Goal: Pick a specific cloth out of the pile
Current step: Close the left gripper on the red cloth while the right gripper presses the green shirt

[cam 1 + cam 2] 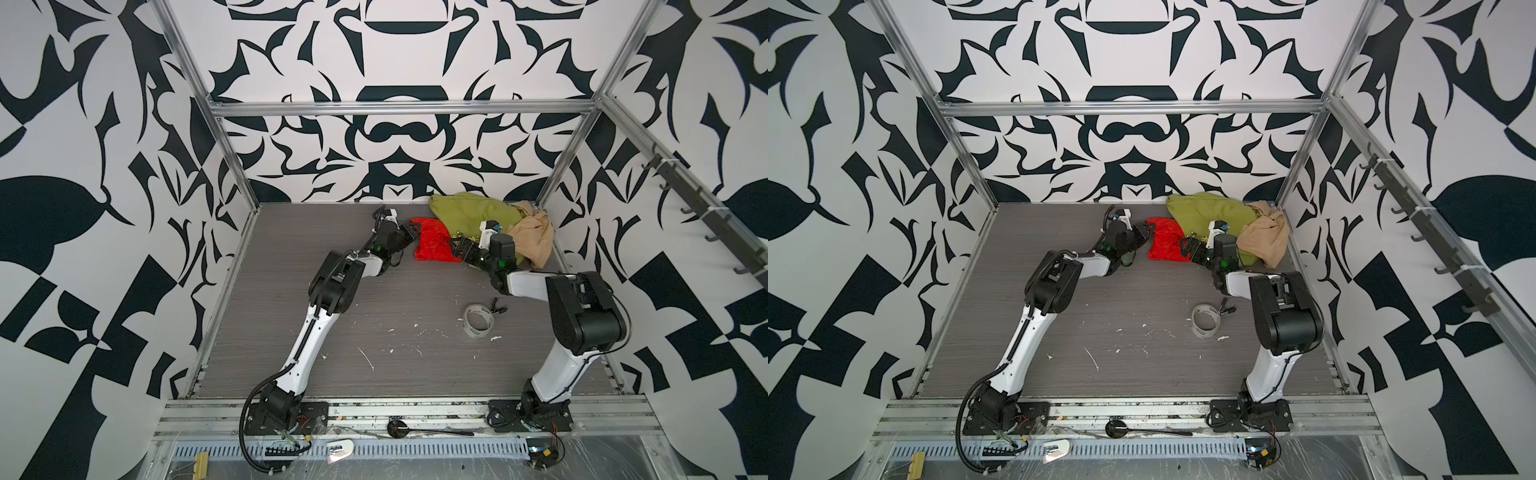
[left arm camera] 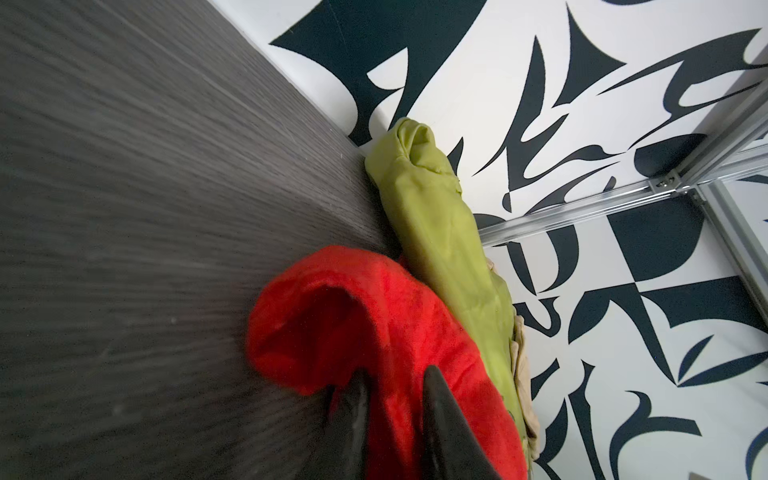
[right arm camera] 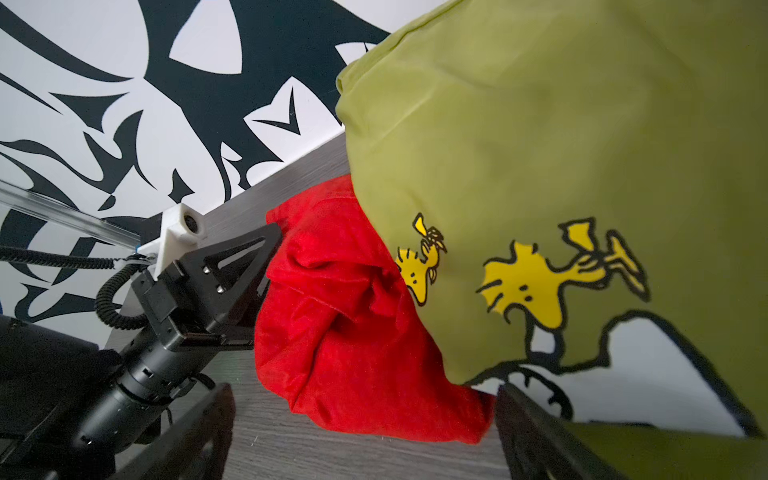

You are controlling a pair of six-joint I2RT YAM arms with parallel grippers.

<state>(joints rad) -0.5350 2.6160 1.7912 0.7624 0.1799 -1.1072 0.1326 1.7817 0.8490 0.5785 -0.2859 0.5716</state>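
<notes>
Claw point(image 2: 397, 374) is pinching a fold of the red cloth point(image 2: 353, 316), bunched up on the dark counter point(image 2: 145, 208) right against a green shirt point(image 2: 432, 216). Bit of beige garment point(image 2: 521, 365) peeking out behind that.

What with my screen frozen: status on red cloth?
Left tool gripping plain red thin cloth. Right tool open beside it. Olive-green bird-print shirt overlaps its edge.
</notes>
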